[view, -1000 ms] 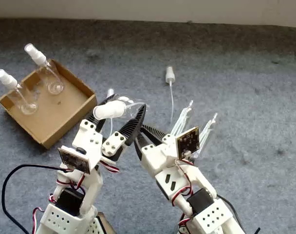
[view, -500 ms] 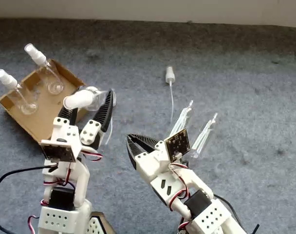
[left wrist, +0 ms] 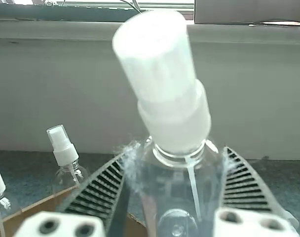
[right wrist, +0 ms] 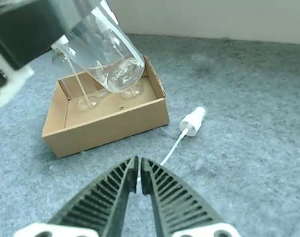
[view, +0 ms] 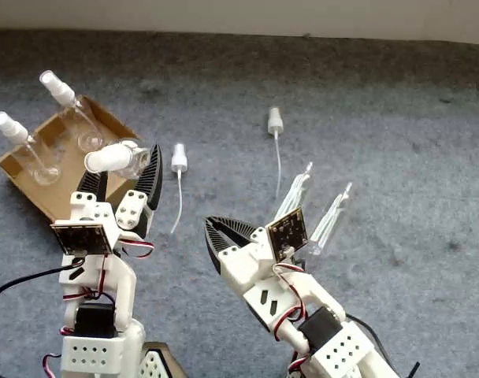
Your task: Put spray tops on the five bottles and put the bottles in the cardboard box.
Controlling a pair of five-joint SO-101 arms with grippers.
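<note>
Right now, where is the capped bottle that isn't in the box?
In the high view, the capped bottle is clamped in the left gripper at the cardboard box's right corner, with a loose spray top lying beside it.

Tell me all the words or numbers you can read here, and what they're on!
None can be read. The cardboard box is plain brown. The clear bottle and its white spray top show no label. Any marks on the left arm's wrist board and the right arm's wrist board are too small to read.
</note>
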